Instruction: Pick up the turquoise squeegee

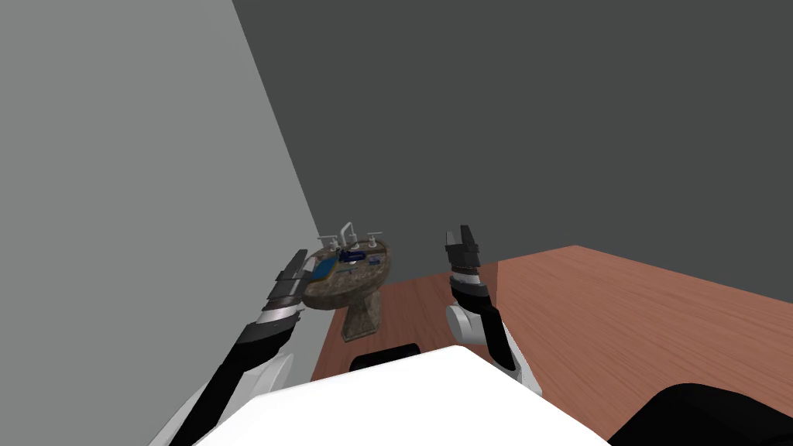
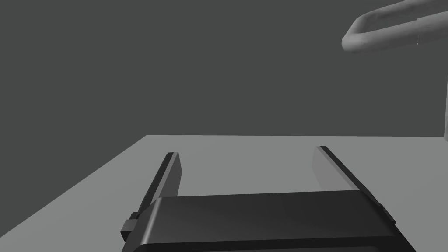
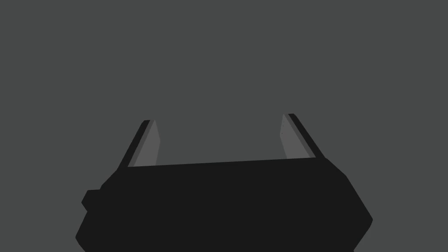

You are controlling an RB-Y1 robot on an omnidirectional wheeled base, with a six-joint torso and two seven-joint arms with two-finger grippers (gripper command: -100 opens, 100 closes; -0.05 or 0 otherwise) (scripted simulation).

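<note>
The turquoise squeegee (image 1: 324, 269) lies in the left part of a brown mottled pedestal sink (image 1: 364, 288) that stands in the corner of the room. My left gripper (image 1: 303, 259) is raised in front of the sink's left side, not beside the squeegee. In the left wrist view that gripper (image 2: 247, 154) stands open with nothing between its fingers, and a light grey curved bar (image 2: 385, 26), like a faucet spout, crosses beyond them. My right gripper (image 1: 461, 236) is raised to the right of the sink, open and empty (image 3: 218, 124).
A grey faucet (image 1: 346, 232) with two handles rises at the sink's back. A dark blue object (image 1: 352, 254) lies in the basin near it. A light grey wall (image 1: 139, 193) runs along the left, a dark grey wall (image 1: 542, 116) behind. Reddish wood floor (image 1: 619, 310) spreads right.
</note>
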